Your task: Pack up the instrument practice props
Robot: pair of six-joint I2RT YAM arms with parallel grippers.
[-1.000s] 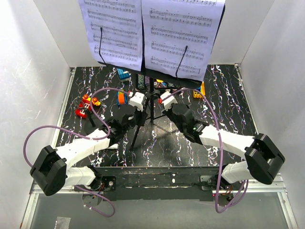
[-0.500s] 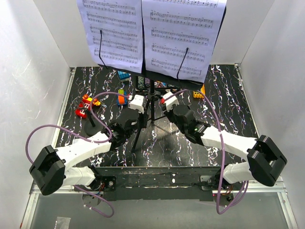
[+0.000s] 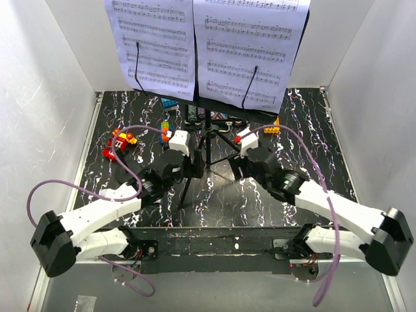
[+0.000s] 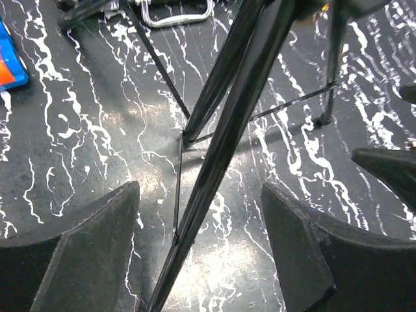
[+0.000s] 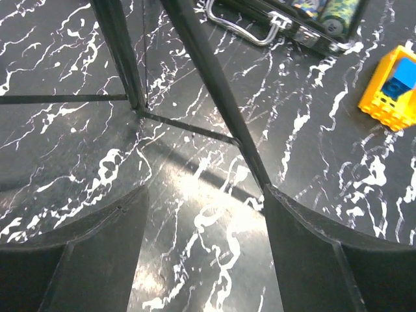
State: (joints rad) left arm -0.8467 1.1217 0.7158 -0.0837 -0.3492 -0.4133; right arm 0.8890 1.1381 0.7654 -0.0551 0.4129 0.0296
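The black tripod music stand [image 3: 207,130] stands mid-table, with two white sheet-music pages [image 3: 250,45] on its desk. My left gripper [image 3: 194,168] is low at the left of the tripod. In the left wrist view this gripper [image 4: 200,190] is open, and a stand leg [image 4: 224,130] runs slantwise through the gap without touching either pad. My right gripper [image 3: 235,166] is low at the tripod's right. In the right wrist view this gripper [image 5: 207,192] is open with only table between the jaws, and a stand leg [image 5: 214,91] ends beside its right finger [image 5: 305,247].
A black case of poker chips [image 3: 200,114] lies behind the tripod, its silver handle [image 5: 247,31] towards me. Red toy blocks [image 3: 117,143] and a black round base [image 3: 123,174] are at the left. A yellow block [image 5: 393,88] lies at the right. White walls enclose the table.
Both grippers have opened, and neither now grips a tripod leg. The right arm has drawn back to the right and the left has shifted a little towards me. The stand stays upright.
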